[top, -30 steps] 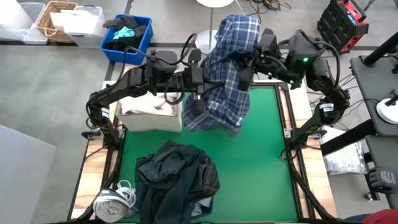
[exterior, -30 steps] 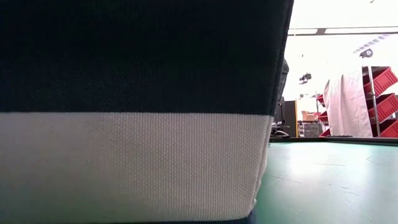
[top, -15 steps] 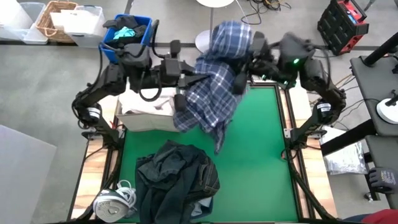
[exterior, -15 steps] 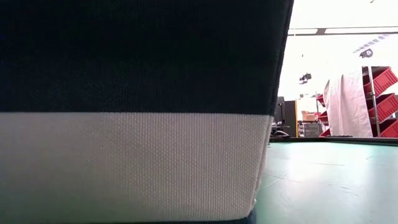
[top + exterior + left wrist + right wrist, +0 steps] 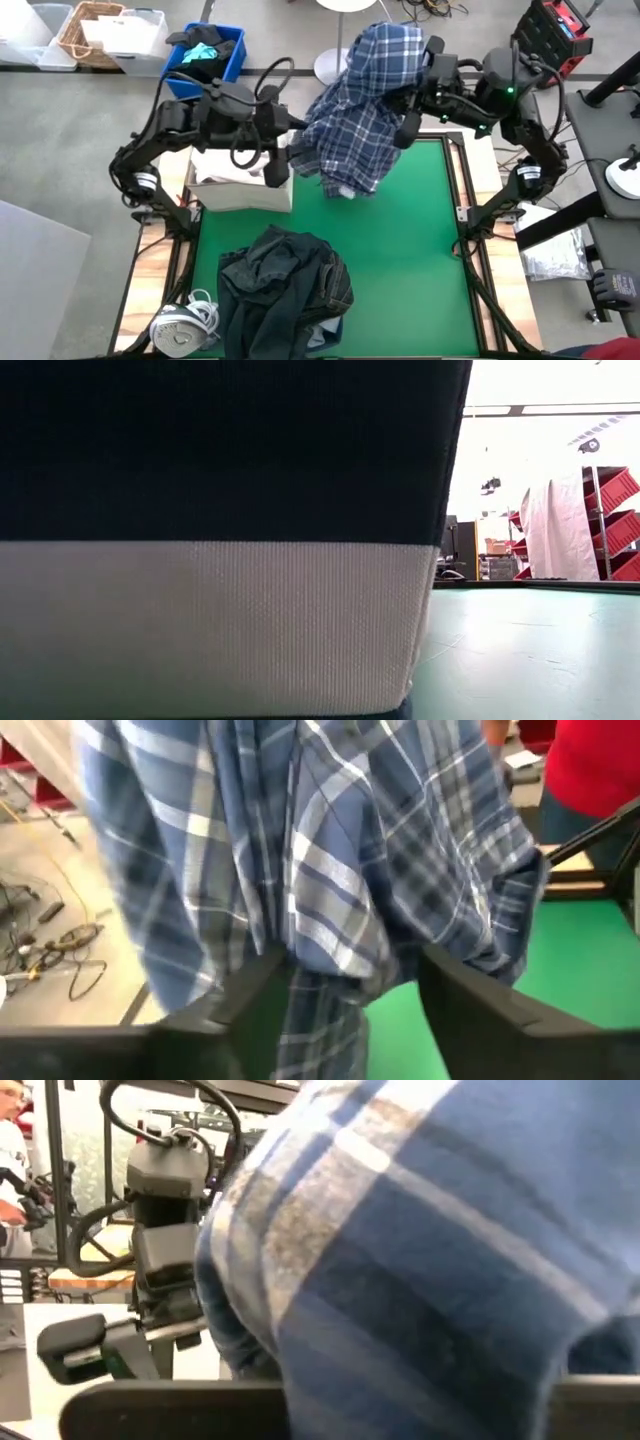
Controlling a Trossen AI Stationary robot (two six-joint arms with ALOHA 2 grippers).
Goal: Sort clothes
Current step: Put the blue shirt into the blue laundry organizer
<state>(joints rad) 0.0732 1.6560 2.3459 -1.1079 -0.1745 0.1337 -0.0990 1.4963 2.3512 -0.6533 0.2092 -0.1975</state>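
Meanwhile only the right pincer grips the plaid shirt (image 5: 362, 110) aloft, beside a white box (image 5: 240, 180) and dark pile (image 5: 285, 285).

Plaid shirt (image 5: 360, 110), blue and white: 1.
Heap of dark garments (image 5: 285, 290) on the green mat (image 5: 420, 250): 1; piece count inside cannot be told.
White box (image 5: 238, 185) at mat's edge: 1.
Blue bin (image 5: 205, 58): 1.
Wicker basket (image 5: 88, 30): 1.
Clear plastic tubs (image 5: 135, 40): 2.
Iron (image 5: 182, 322): 1.
Red crate (image 5: 555, 30): 1.
Robot arms: 2.
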